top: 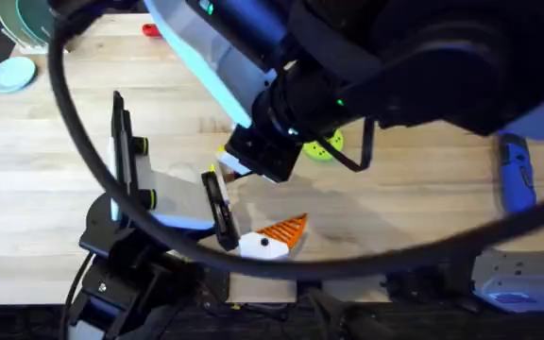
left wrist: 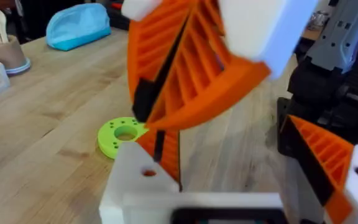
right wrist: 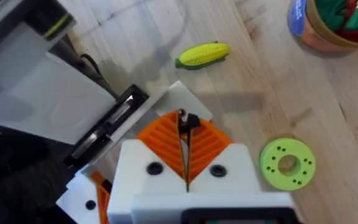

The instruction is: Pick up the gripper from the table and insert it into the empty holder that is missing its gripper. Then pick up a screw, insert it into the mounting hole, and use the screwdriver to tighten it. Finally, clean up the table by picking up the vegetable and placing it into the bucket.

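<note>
**Corn waiting on the wood while the right gripper is pinching a dark piece by the green disc**

Corn (right wrist: 202,54) is lying flat on the table (right wrist: 272,93), well apart from the green disc (right wrist: 286,163) and touching nothing. The right gripper (right wrist: 185,124) is sitting off to one side of the two.

That right gripper is hovering just beside the disc. Its orange pads (right wrist: 160,140) are pressing together, clamping a small dark piece (right wrist: 186,120) at their tips. I cannot tell what that piece is. In the left wrist view the same ribbed wedges are hanging over the disc's near edge, with the dark piece poking down from them.

The left gripper (left wrist: 229,149) is pointing toward the disc from the near side. Its white-and-orange fingers (left wrist: 319,155) are standing apart, and bare wood is showing in the gap between them.

The bucket (right wrist: 316,38) is standing upright well beyond the disc, blue band facing this way. Green and red shapes are sitting inside it.

The screwdriver (top: 516,175) is lying on the table well apart from the disc, out on the right arm's side, and no gripper is touching it.

Farther back from the disc, a pale blue pouch (left wrist: 76,25) is resting on the wood. A cup (left wrist: 5,53) of wooden utensils is standing near it.
</note>
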Robot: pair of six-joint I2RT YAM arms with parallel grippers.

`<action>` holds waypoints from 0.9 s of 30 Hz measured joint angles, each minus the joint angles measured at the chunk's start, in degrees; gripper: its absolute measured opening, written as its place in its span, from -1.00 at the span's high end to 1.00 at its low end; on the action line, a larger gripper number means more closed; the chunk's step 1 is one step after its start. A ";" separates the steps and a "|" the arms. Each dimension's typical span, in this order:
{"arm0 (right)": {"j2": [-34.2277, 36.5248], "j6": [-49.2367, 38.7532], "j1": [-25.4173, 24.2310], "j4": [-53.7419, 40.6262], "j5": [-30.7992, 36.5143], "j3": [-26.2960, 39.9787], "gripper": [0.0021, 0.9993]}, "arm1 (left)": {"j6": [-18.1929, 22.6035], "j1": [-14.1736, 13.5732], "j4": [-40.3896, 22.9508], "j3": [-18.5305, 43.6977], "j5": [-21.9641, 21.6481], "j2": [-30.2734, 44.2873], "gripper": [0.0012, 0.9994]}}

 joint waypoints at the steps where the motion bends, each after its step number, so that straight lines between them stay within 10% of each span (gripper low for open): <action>1: 0.27 0.06 0.00 0.00 0.02 0.00 0.99 | 0.02 0.00 0.00 0.00 -0.02 0.02 -0.99; 27: 4.47 0.45 0.00 0.35 0.00 0.00 0.99 | -0.44 0.04 -0.07 0.00 -0.04 0.07 -0.99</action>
